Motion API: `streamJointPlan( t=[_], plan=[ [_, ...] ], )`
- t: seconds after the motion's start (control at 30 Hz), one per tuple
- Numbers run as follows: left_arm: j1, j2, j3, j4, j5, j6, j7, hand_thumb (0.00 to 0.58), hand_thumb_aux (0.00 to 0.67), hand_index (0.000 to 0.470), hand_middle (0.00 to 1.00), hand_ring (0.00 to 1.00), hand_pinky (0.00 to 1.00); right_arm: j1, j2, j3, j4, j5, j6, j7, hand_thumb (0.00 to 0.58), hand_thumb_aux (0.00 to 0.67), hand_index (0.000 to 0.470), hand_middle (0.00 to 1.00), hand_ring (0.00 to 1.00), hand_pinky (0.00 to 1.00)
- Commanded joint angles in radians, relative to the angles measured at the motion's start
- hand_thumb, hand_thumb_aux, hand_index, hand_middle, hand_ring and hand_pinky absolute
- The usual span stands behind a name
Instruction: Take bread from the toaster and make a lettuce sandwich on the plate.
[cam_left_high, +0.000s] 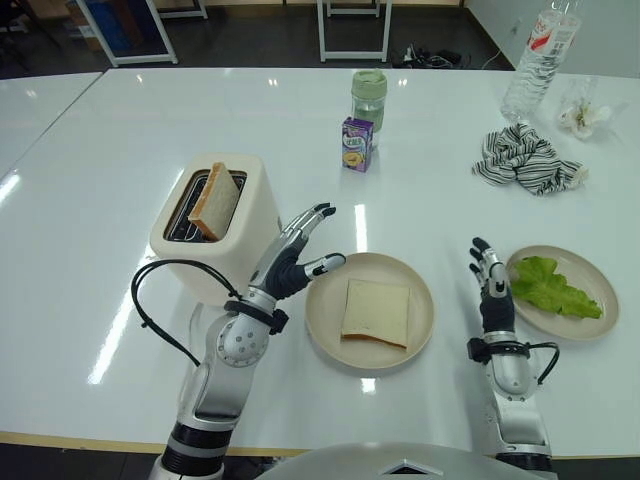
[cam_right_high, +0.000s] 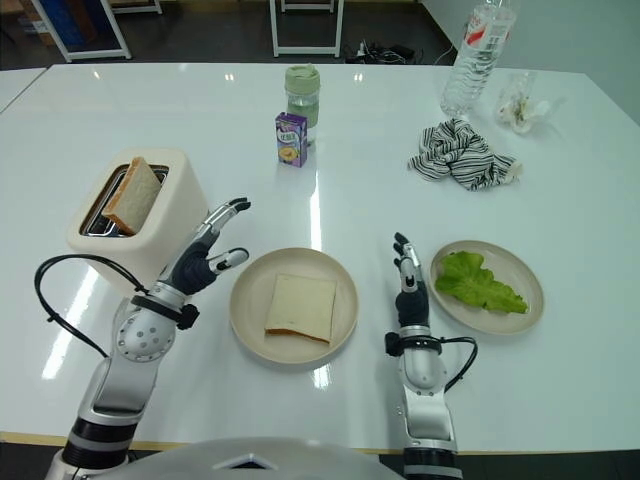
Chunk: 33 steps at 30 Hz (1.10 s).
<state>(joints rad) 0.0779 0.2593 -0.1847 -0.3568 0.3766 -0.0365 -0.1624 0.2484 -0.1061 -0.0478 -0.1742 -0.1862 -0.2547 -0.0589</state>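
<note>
Slice (cam_left_high: 376, 311) lies on plate (cam_left_high: 325, 322); second slice (cam_left_high: 216, 200) stands in toaster (cam_left_high: 256, 200), left. Left hand (cam_left_high: 287, 268) and right hand (cam_left_high: 495, 303) empty, fingers apart.

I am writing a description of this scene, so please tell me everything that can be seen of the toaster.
The toaster is a cream box with rounded corners, smooth like plastic, and it has two dark slots on top. It stands upright on the white table, on the robot's left. One slice of bread sticks up, tilted, from the right-hand slot, and the other slot looks empty. The left robot hand, with its fingers spread, is close to the toaster's right side. I cannot tell whether it touches.
</note>
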Motion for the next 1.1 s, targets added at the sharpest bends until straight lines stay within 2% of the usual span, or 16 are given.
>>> streamJointPlan(
  t=[0.03, 0.13, 0.27, 0.37, 0.53, 0.67, 0.87, 0.9, 0.93, 0.97, 1.0, 1.03, 1.1],
  plan=[
    [0.023, -0.082, 0.012, 0.123, -0.172, -0.101, 0.008, 0.0, 0.0, 0.0, 0.0, 0.0, 0.0, -0.001, -0.133, -0.129, -0.135, -0.144, -0.059, -0.038, 0.0, 0.0, 0.0, 0.0, 0.0, 0.0],
    [0.038, -0.138, 0.012, 0.182, -0.268, -0.196, 0.018, 0.0, 0.0, 0.0, 0.0, 0.0, 0.0, -0.025, -0.281, -0.263, -0.09, -0.28, -0.071, -0.095, 0.0, 0.0, 0.0, 0.0, 0.0, 0.0],
    [0.045, -0.19, -0.012, 0.233, -0.331, -0.233, 0.006, 0.0, 0.0, 0.0, 0.0, 0.0, 0.0, -0.062, -0.496, -0.316, 0.204, -0.474, -0.06, -0.223, 0.0, 0.0, 0.0, 0.0, 0.0, 0.0],
    [0.043, -0.2, -0.024, 0.264, -0.343, -0.246, -0.005, 0.0, 0.0, 0.0, 0.0, 0.0, 0.0, -0.098, -0.622, -0.256, 0.446, -0.613, -0.022, -0.331, 0.0, 0.0, 0.0, 0.0, 0.0, 0.0],
    [0.045, -0.206, -0.01, 0.265, -0.363, -0.242, -0.009, 0.0, 0.0, 0.0, 0.0, 0.0, 0.0, -0.182, -0.713, -0.101, 0.723, -0.733, 0.032, -0.426, 0.0, 0.0, 0.0, 0.0, 0.0, 0.0],
    [0.051, -0.204, -0.008, 0.257, -0.365, -0.24, -0.01, 0.0, 0.0, 0.0, 0.0, 0.0, 0.0, -0.231, -0.728, 0.01, 0.827, -0.758, 0.043, -0.46, 0.0, 0.0, 0.0, 0.0, 0.0, 0.0],
    [0.057, -0.206, -0.008, 0.26, -0.361, -0.237, -0.012, 0.0, 0.0, 0.0, 0.0, 0.0, 0.0, -0.23, -0.736, 0.106, 0.837, -0.754, 0.046, -0.494, 0.0, 0.0, 0.0, 0.0, 0.0, 0.0],
    [0.058, -0.207, -0.008, 0.259, -0.36, -0.236, -0.012, 0.0, 0.0, 0.0, 0.0, 0.0, 0.0, -0.232, -0.736, 0.121, 0.837, -0.756, 0.047, -0.496, 0.018, 0.011, 0.007, 0.0, 0.0, 0.0],
    [0.058, -0.208, -0.008, 0.259, -0.36, -0.235, -0.012, 0.0, 0.0, 0.0, 0.0, 0.0, 0.0, -0.236, -0.735, 0.137, 0.839, -0.757, 0.048, -0.498, 0.112, 0.068, 0.048, 0.0, 0.0, 0.0],
    [0.058, -0.208, -0.009, 0.259, -0.36, -0.234, -0.011, 0.0, 0.0, 0.0, 0.0, 0.0, 0.0, -0.241, -0.733, 0.153, 0.845, -0.759, 0.049, -0.499, 0.172, 0.108, 0.076, 0.0, 0.0, 0.0],
    [0.058, -0.209, -0.009, 0.259, -0.359, -0.233, -0.011, 0.0, 0.0, 0.0, 0.0, 0.0, 0.0, -0.246, -0.733, 0.166, 0.853, -0.76, 0.05, -0.5, 0.261, 0.173, 0.122, 0.0, 0.0, 0.0],
    [0.057, -0.209, -0.009, 0.26, -0.359, -0.232, -0.012, 0.0, 0.0, 0.0, 0.0, 0.0, 0.0, -0.25, -0.732, 0.178, 0.861, -0.759, 0.051, -0.503, 0.41, 0.307, 0.216, 0.0, 0.0, 0.0],
    [0.055, -0.207, -0.008, 0.261, -0.36, -0.23, -0.014, 0.0, 0.0, 0.0, 0.0, 0.0, 0.0, -0.255, -0.73, 0.199, 0.876, -0.755, 0.054, -0.507, 0.452, 0.355, 0.249, 0.0, 0.0, 0.0]
  ],
)
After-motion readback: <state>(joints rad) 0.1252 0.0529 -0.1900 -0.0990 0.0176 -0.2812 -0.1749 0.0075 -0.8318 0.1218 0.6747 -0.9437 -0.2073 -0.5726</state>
